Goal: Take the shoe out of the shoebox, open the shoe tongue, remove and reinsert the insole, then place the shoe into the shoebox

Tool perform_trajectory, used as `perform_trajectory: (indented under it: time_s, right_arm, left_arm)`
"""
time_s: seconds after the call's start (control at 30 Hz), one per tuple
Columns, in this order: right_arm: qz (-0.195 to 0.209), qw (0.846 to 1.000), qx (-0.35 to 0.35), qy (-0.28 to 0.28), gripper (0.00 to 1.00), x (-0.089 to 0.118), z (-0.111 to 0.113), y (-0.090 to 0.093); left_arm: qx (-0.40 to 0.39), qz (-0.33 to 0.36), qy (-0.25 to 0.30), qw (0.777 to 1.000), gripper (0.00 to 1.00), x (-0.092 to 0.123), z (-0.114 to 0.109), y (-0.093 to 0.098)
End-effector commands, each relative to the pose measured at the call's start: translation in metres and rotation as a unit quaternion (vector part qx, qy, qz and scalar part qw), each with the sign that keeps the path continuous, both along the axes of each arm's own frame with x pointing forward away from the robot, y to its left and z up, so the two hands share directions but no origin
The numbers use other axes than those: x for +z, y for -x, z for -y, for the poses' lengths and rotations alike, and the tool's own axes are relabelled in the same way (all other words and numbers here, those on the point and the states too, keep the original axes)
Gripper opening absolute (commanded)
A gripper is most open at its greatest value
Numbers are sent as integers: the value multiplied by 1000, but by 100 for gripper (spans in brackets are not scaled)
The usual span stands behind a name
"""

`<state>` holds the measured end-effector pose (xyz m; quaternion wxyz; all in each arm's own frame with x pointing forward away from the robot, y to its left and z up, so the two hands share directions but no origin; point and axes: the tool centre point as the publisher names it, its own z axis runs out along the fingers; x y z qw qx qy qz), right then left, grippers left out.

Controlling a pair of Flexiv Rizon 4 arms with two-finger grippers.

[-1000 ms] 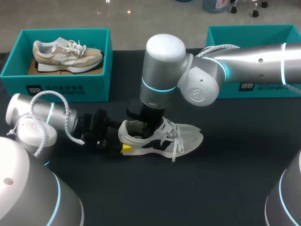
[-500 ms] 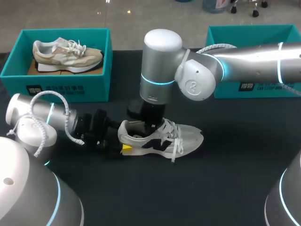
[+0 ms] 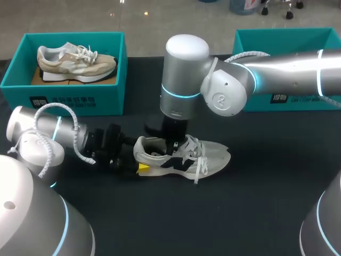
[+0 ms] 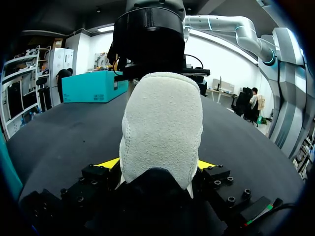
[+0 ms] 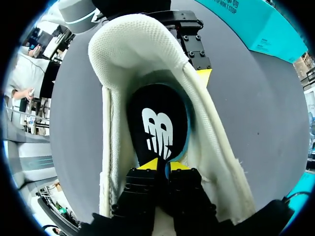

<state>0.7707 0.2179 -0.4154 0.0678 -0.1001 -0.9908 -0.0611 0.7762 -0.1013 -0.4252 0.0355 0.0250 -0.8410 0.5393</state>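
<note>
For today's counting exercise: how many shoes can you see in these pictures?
2. A beige shoe lies in the left shoebox; a white shoe lies on the table. The right shoebox's inside is hidden.

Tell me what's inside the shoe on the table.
A black insole, pinched by the right gripper. The toe end of the shoe is in plain view to the right of that gripper.

Your left arm [image 3: 53, 130] lies low from 9 o'clock, its claw [image 4: 157, 164] clamped on the shoe [image 4: 162, 123] heel. Your right arm [image 3: 282, 69] enters from 3 o'clock, wrist vertical, claw [image 5: 158, 165] pinching the insole [image 5: 157, 115].
</note>
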Motion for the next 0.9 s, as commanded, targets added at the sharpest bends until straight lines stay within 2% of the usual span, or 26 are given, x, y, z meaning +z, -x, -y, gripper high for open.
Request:
perform_trajectory:
  time_s: [0.03, 0.33, 0.6, 0.9]
  right_arm:
    - [4, 1000, 11, -22, 0, -14, 14, 4]
    - [20, 998, 37, -42, 0, 14, 22, -2]
    - [33, 996, 51, -62, 0, 26, 20, -6]
    - [51, 994, 25, -92, 0, 40, 35, -11]
  left_arm:
    - [0, -1, -3, 1000, 0, -4, -1, -1]
    - [0, -1, -3, 1000, 0, -4, -1, -1]
    - [0, -1, -3, 1000, 0, -4, -1, -1]
    - [0, -1, -3, 1000, 0, -4, -1, -1]
